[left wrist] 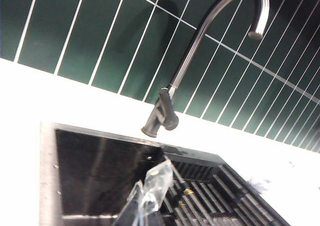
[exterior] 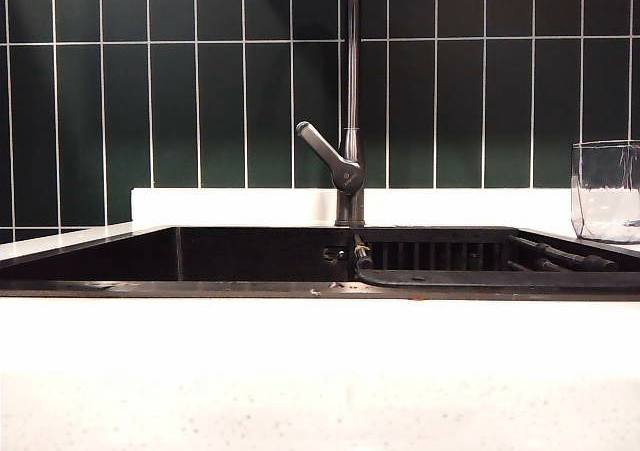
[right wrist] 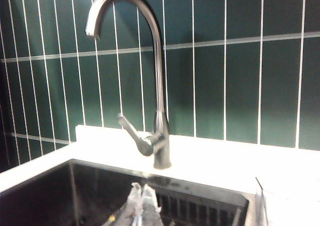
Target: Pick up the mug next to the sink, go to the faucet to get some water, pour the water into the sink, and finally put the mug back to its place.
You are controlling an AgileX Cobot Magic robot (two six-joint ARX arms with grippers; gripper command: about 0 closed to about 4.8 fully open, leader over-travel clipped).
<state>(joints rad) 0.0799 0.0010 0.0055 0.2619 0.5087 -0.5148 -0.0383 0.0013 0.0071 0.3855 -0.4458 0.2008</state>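
Observation:
The clear faceted mug [exterior: 606, 191] stands upright on the white counter at the far right of the exterior view, beside the black sink [exterior: 250, 256]. The dark faucet [exterior: 351, 121] rises behind the sink's middle, its grey lever angled to the left. Neither gripper shows in the exterior view. In the left wrist view my left gripper [left wrist: 149, 185] is shut and empty, hovering over the sink [left wrist: 95, 171] in front of the faucet [left wrist: 200, 50]. The right gripper [right wrist: 142, 187] is also shut and empty, facing the faucet [right wrist: 159, 85] above the sink [right wrist: 75, 196]. A faint clear edge of the mug [right wrist: 261, 201] shows beside the sink.
A black ribbed rack [exterior: 500, 269] fills the right half of the sink, also seen in the left wrist view as the rack [left wrist: 220, 196]. A broad white countertop [exterior: 300, 371] runs along the front. Dark green tiles [exterior: 200, 91] cover the wall behind.

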